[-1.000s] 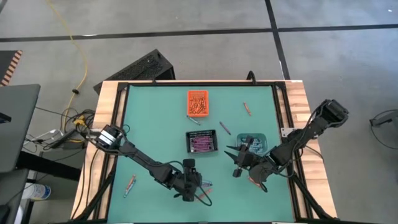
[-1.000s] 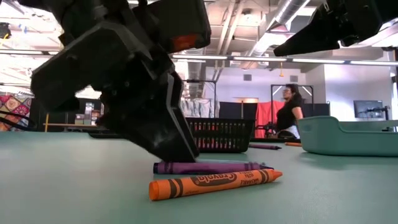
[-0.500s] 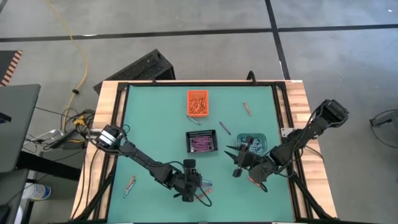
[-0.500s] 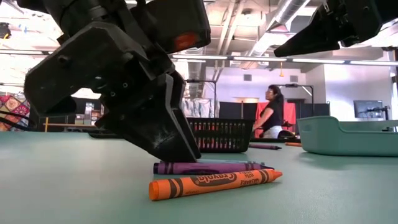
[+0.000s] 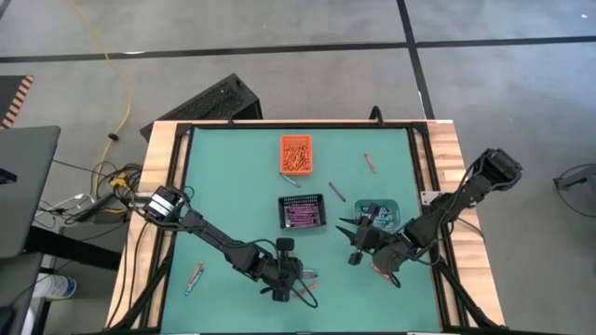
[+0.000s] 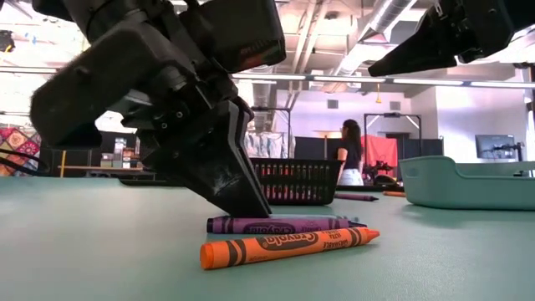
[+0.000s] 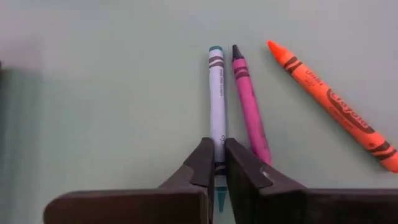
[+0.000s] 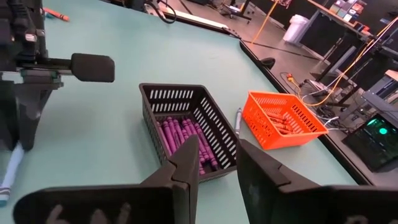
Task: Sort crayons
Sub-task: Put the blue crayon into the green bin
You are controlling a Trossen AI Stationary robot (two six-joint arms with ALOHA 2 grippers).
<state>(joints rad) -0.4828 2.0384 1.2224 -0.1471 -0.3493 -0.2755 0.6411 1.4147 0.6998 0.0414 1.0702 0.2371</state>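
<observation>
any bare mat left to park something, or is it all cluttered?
Free: the mat's left side, between the orange bin and the two crayons near the left edge; also the far right corner past a stray crayon. Crowded: the near middle, where the left hand pinches a teal crayon and the right hand hangs by the teal bin.

"Crayola" on the orange crayon (image 6: 288,245) wrapper, low view

Probably a robotics lab, exposed ceiling ducts (image 6: 334,33), concrete floor (image 5: 279,56)
</observation>
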